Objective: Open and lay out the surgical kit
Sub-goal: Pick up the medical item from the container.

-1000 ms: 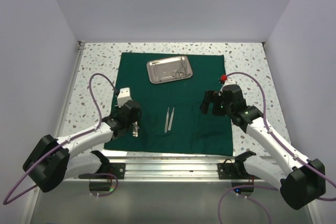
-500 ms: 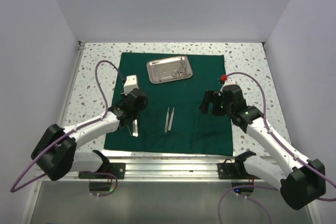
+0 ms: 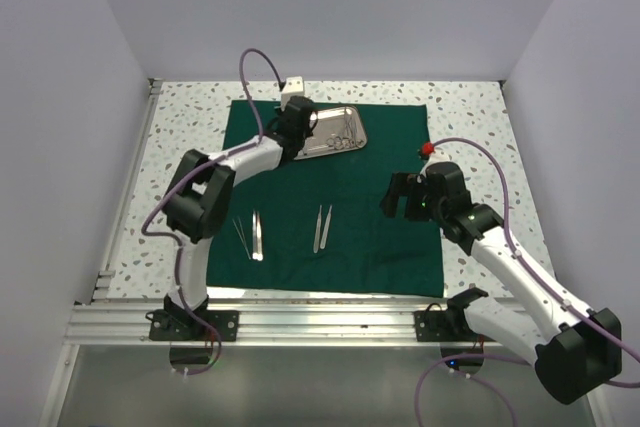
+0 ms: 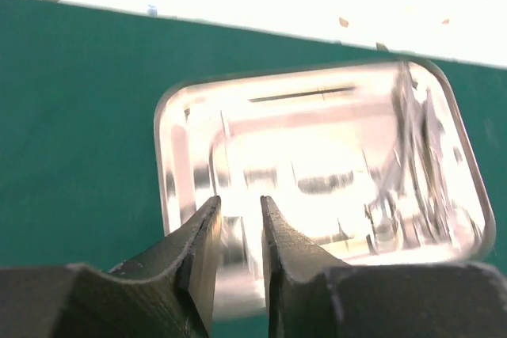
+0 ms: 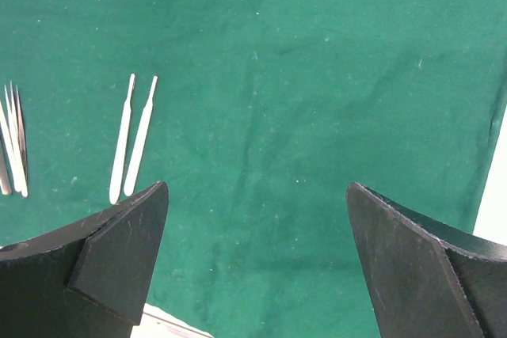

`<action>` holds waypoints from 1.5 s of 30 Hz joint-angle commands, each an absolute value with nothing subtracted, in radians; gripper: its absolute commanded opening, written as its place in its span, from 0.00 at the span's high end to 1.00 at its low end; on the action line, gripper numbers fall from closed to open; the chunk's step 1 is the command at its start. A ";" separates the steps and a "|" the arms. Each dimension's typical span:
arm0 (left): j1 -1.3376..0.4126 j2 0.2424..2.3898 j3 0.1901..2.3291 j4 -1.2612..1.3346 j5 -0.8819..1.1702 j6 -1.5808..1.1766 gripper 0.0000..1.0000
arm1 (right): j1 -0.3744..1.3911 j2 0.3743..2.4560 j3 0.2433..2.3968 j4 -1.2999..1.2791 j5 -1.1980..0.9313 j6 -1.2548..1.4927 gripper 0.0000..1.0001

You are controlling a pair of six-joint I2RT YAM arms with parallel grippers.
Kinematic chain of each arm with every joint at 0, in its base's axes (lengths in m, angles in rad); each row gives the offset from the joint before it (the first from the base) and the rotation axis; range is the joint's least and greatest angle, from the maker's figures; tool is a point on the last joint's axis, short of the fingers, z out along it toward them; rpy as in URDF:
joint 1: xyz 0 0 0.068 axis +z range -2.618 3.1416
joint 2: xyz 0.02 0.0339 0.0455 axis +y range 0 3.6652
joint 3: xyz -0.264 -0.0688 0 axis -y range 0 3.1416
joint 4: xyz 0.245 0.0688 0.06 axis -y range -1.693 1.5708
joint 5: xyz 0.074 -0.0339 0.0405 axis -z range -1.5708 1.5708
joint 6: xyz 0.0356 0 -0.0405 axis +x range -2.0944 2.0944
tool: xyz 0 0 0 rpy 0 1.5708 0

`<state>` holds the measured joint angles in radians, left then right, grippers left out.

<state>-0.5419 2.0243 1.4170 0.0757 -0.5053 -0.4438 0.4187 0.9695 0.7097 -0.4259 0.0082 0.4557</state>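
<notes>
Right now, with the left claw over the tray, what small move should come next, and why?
Probably move the left claw a little toward the steel tray's back edge and lower it onto the thin instrument there. It hangs over the tray's left part, empty and barely parted, and that instrument lies just ahead. Tweezers are already laid out on the green cloth.

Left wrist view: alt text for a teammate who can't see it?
The left gripper, fingers narrowly apart and empty, is poised over the near-left part of a steel tray on green cloth. Blurred instruments lie at its right side.
</notes>
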 commanded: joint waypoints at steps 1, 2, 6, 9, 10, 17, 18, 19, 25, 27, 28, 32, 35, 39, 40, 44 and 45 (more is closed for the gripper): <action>-0.473 2.146 1.606 0.088 -0.437 -0.394 0.71 | 0.419 0.948 0.698 -0.397 0.003 0.465 0.02; -0.469 2.207 1.646 0.068 -0.437 -0.387 0.71 | 0.419 0.951 0.699 -0.397 0.005 0.463 0.02; -0.454 2.350 1.860 0.009 -0.443 -0.353 0.71 | 0.417 0.956 0.703 -0.396 0.009 0.465 0.02; -0.439 2.417 1.933 0.002 -0.396 -0.362 0.71 | 0.417 0.959 0.703 -0.394 0.017 0.463 0.02; -0.430 2.428 1.942 0.002 -0.376 -0.370 0.71 | 0.417 0.959 0.704 -0.394 0.017 0.465 0.02; -0.426 2.435 1.925 -0.030 -0.367 -0.387 0.72 | 0.416 0.973 0.704 -0.391 0.017 0.466 0.02; -0.426 2.422 1.905 -0.022 -0.365 -0.388 0.72 | 0.417 0.976 0.704 -0.391 0.017 0.465 0.01; -0.426 2.408 1.882 -0.015 -0.361 -0.388 0.72 | 0.417 0.979 0.704 -0.390 0.015 0.466 0.01; -0.426 2.338 1.786 0.057 -0.390 -0.373 0.73 | 0.417 0.988 0.704 -0.384 0.008 0.466 0.02; -0.426 2.326 1.770 0.066 -0.403 -0.365 0.73 | 0.416 0.989 0.704 -0.384 0.006 0.465 0.01; -0.426 2.322 1.769 0.069 -0.408 -0.359 0.73 | 0.417 0.989 0.703 -0.383 0.006 0.466 0.02; -0.426 2.312 1.744 0.092 -0.416 -0.342 0.74 | 0.419 0.989 0.703 -0.382 0.006 0.466 0.02; -0.428 2.280 1.701 0.141 -0.417 -0.331 0.74 | 0.417 0.991 0.701 -0.380 0.003 0.466 0.02; -0.428 2.229 1.646 0.198 -0.429 -0.319 0.75 | 0.417 0.994 0.701 -0.379 0.002 0.466 0.02; -0.428 2.221 1.641 0.202 -0.433 -0.315 0.75 | 0.419 0.994 0.701 -0.377 0.003 0.468 0.02; -0.428 2.209 1.641 0.178 -0.442 -0.316 0.74 | 0.417 0.997 0.701 -0.376 0.003 0.466 0.02; -0.428 2.212 1.644 0.172 -0.442 -0.318 0.74 | 0.419 0.997 0.703 -0.376 0.005 0.466 0.02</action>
<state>-0.4377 2.2768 1.6398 0.1135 -0.4126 -0.3359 0.4187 0.9947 0.7044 -0.4141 0.0082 0.4568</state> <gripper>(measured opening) 0.258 0.985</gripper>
